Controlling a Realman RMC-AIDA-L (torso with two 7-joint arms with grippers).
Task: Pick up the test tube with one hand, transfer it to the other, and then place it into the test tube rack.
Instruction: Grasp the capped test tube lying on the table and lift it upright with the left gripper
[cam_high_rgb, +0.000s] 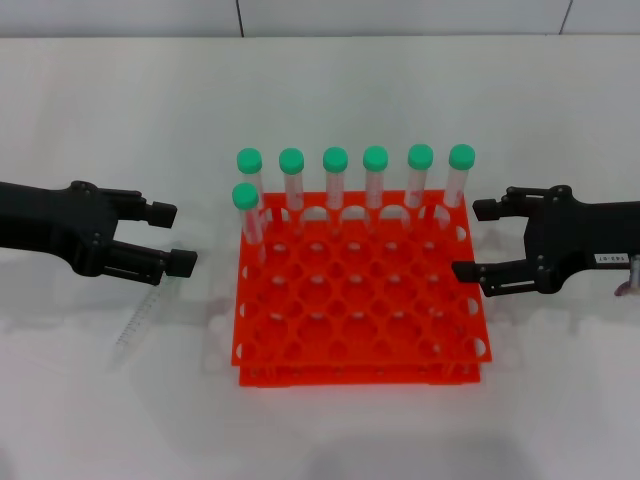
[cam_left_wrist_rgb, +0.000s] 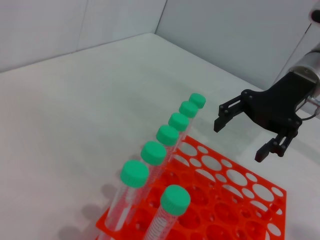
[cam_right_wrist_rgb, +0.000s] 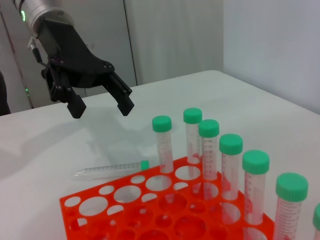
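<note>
The head view showed my left claw (cam_high_rgb: 176, 238) hanging well above the table (cam_high_rgb: 100, 110) on the left, its two fingers spread wide and holding nothing. Right under it lay the test tube (cam_high_rgb: 140, 322), flat on its side, near the left edge of the orange rack (cam_high_rgb: 355, 330) but not touching it. In the right wrist view I could see that tube (cam_right_wrist_rgb: 107, 170) better, with its little green cap pointing at the rack (cam_right_wrist_rgb: 165, 210).

I thought the tube would be very light and hard, with smooth round sides. It could roll or slip away if I pinched it wrong. I judged the best place to grab was the middle of the clear part, with the fingers going across it, so that the cap end stuck out for the other claw to take.

My right claw (cam_high_rgb: 482, 240) waited on the other side of the rack, also spread wide and holding nothing. Seven more tubes (cam_high_rgb: 375, 185) stood up in the back of the rack.

The lying tube was hard to see in the head view, because it is clear and the table is white. Its cap was hidden under the left claw there. The left wrist view did not show it at all.
</note>
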